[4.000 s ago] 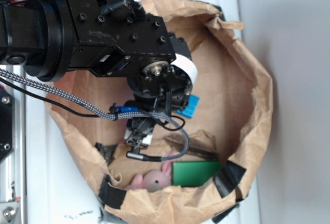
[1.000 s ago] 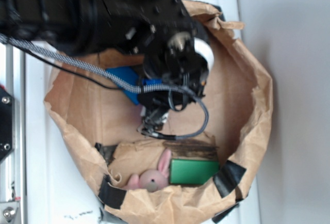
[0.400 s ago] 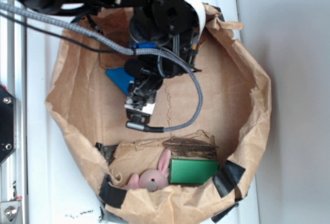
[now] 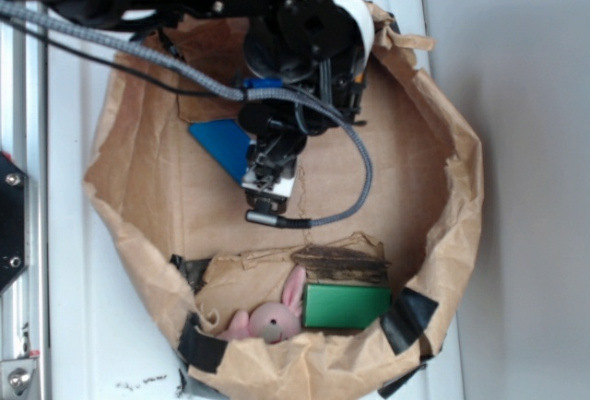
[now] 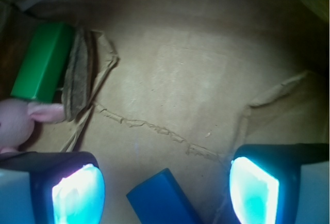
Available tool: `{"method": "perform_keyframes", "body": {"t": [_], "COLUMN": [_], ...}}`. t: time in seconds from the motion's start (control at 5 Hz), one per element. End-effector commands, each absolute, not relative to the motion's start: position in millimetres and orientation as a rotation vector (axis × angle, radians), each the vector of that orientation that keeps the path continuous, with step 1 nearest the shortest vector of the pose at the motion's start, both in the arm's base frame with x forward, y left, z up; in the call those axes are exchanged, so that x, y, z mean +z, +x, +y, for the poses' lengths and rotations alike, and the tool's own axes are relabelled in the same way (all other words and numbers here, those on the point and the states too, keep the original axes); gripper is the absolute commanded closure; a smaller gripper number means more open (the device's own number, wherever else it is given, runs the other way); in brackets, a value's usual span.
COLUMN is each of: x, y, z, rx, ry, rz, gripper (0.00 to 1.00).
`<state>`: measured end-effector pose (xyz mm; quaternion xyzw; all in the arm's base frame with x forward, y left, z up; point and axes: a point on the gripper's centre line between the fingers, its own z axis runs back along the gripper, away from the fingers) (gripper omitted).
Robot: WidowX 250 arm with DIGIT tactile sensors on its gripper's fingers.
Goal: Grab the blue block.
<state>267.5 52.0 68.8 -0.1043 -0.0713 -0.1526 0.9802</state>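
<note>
End effector (image 5: 165, 190) spread wide, empty, inside paper bag (image 4: 442, 197). Blue block (image 5: 162, 198) lies between the fingers at wrist view's bottom centre, long axis slanting toward lower right. Pads apart from it.

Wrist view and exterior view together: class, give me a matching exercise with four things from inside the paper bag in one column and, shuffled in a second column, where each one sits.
Things:
1. blue block
2. green block
3. pink bunny toy
4. gripper

Places:
A. open, one lit finger on each side of the blue block in the wrist view
B. at the bag's bottom rim in the exterior view, right of the bunny
C. between the fingers, at the lower edge of the wrist view
D. at the bag's bottom rim, left of the green block

Pairs: 1-C, 2-B, 3-D, 4-A
</note>
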Motion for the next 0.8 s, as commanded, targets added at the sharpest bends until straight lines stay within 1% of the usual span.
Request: {"method": "perform_keyframes", "body": {"t": [0.0,0.2,0.4,0.6], "x": [72,70,64,58], "y": [255,254,252,239], "z": [58,51,44,42], "rx": [-0.469,-0.473,-0.477,-0.514], "ry": [-0.11,-0.083,-0.057,-0.055], "rz": [-0.295,-0.301,-0.289,-0.263], "gripper": [0.0,0.0,0.0,0.0]}}
